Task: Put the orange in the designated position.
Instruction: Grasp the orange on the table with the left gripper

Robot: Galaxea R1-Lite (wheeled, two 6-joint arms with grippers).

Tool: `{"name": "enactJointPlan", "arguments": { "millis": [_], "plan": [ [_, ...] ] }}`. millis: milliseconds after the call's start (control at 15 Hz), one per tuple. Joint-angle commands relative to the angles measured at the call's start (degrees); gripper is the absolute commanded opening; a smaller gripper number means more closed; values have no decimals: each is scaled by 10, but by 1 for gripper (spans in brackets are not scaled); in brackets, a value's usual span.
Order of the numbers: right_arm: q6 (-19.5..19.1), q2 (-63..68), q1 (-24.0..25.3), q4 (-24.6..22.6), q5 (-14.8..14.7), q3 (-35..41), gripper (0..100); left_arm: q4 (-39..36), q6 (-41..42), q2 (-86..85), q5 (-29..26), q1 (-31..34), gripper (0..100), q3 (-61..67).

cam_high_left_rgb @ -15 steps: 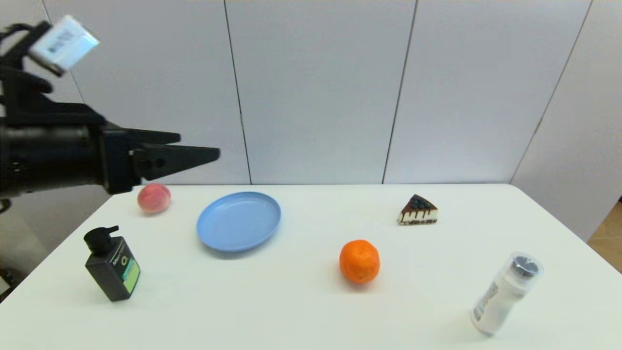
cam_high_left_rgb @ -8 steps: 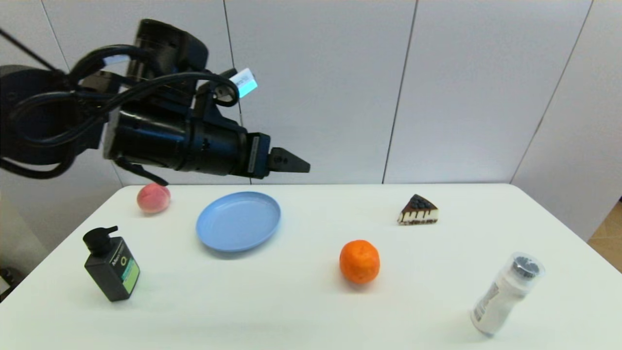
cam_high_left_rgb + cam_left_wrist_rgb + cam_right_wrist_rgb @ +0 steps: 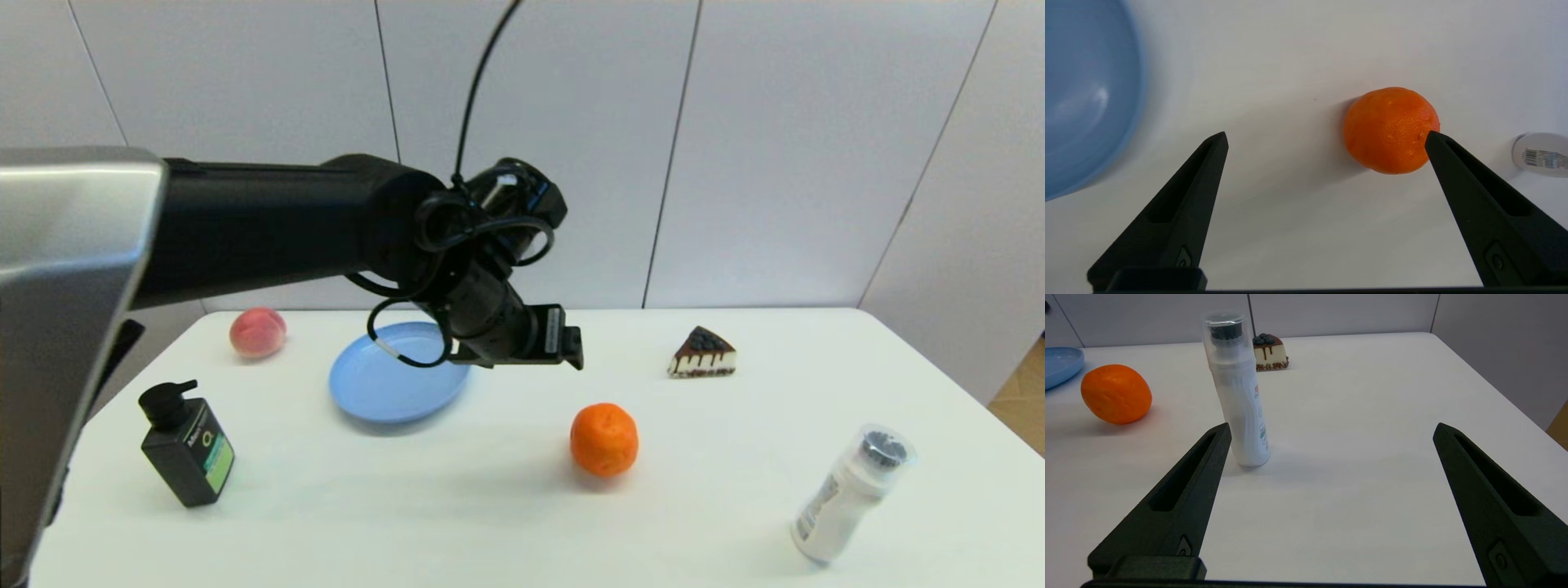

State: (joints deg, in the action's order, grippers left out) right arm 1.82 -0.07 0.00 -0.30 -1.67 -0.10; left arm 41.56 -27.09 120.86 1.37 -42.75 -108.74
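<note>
The orange [image 3: 603,438] rests on the white table, right of centre. My left arm reaches in from the left, and its gripper [image 3: 571,349] hangs above the table just behind and left of the fruit, pointing down. In the left wrist view this gripper [image 3: 1326,134] is open and holds nothing. The orange [image 3: 1390,130] lies below it, close to one fingertip rather than centred in the gap. The right gripper [image 3: 1333,426] is open and empty, low near the table's right front, and the orange [image 3: 1116,394] shows far off to its side.
A blue plate [image 3: 384,384] lies left of the orange, partly behind the left wrist. A peach [image 3: 258,331] sits at the back left and a black pump bottle [image 3: 188,445] at the front left. A cake slice [image 3: 702,353] is at the back right. A white bottle [image 3: 849,490] stands at the front right.
The left arm has swung from the far left out over the middle of the table. Its gripper has tipped downward toward the orange. The objects have not moved.
</note>
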Motion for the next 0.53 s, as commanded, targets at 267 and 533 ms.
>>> {"name": "enactJointPlan", "arguments": {
  "millis": [267,533],
  "plan": [
    [-1,0,0,0,0,0,100,-2,-2,68,-58,-34,100,-42],
    [-1,0,0,0,0,0,100,-3,0,68,-79,-48,100,-41]
  ]
}}
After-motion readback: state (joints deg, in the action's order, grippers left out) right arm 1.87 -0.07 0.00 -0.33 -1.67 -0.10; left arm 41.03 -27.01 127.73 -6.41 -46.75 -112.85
